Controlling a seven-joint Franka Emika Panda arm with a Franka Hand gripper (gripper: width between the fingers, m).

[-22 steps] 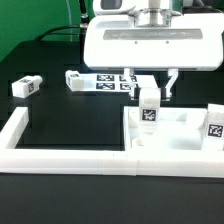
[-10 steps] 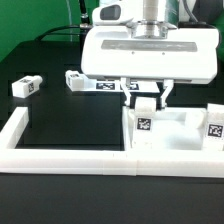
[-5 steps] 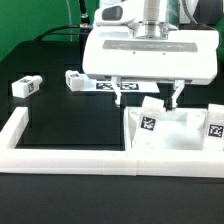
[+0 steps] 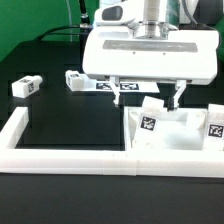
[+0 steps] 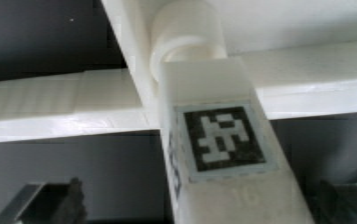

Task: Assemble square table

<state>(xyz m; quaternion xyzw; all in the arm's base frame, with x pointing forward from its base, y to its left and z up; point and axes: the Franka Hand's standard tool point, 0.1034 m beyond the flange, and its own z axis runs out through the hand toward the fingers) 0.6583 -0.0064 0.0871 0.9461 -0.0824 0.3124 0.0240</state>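
The white square tabletop [image 4: 185, 142] lies at the exterior view's right, inside the border wall. One white leg [image 4: 150, 116] with a tag stands on it, leaning a little. My gripper [image 4: 148, 96] is open wide just above that leg, one finger on each side and neither touching it. In the wrist view the same leg [image 5: 219, 130] fills the middle, with my dark fingertips [image 5: 50, 202] far apart at the edges. A second leg [image 4: 213, 123] stands on the tabletop's right side. Two more legs [image 4: 25, 87] [image 4: 77, 79] lie loose on the black table.
The long low white border wall [image 4: 60, 156] runs along the front and up the exterior view's left. The marker board [image 4: 112, 84] lies flat behind the gripper. The black table surface [image 4: 70, 115] spreads left of the tabletop.
My jaws were close around the standing leg a second ago; they have opened wide and let it go. The leg has shifted slightly to the right and leans.
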